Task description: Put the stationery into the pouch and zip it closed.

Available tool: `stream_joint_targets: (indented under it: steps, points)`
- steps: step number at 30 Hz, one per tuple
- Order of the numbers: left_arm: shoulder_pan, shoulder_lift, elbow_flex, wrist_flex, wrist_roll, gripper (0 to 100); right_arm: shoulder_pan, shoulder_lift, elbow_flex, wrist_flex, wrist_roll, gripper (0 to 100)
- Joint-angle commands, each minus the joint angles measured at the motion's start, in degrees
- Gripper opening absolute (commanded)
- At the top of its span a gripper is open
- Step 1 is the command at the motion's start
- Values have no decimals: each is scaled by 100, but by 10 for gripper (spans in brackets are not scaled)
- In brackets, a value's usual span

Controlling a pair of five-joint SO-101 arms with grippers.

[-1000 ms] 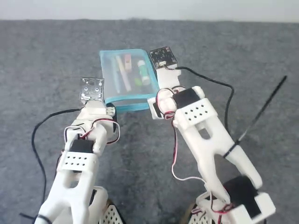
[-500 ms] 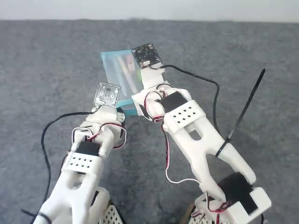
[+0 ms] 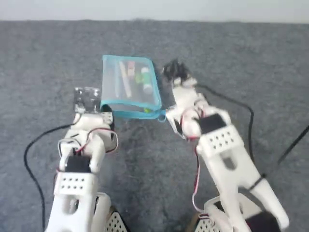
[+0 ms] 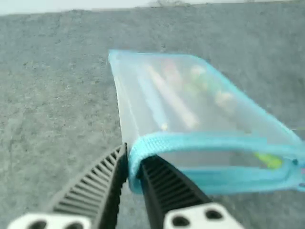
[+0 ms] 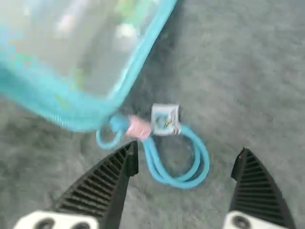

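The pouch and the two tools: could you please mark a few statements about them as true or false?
1. The left tool is clamped on the pouch at its blue edge. True.
2. The right tool is shut on the zip's cord loop. False: it is open, and the loop lies ungripped between its jaws.
3. The stationery lies loose on the table beside the pouch. False: it is inside the pouch.
4. The pouch is see-through with blue trim. True.

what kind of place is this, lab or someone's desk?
Probably a bench-top robot test setup rather than a desk: grey felt-like mat, bare pale wall behind, left arm and right arm side by side.
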Motion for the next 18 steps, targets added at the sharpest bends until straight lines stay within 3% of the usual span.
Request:
stream_joint_targets:
  steps: [1, 13, 18]
  points:
    - [149, -993, 207, 149, 114, 11, 84, -382, 580, -549, 396, 307]
    - [308, -1354, 330, 387, 114, 11, -875, 22, 677, -620, 413, 307]
    - [316, -1354, 330, 396, 114, 11, -927, 101, 686, -1121, 413, 307]
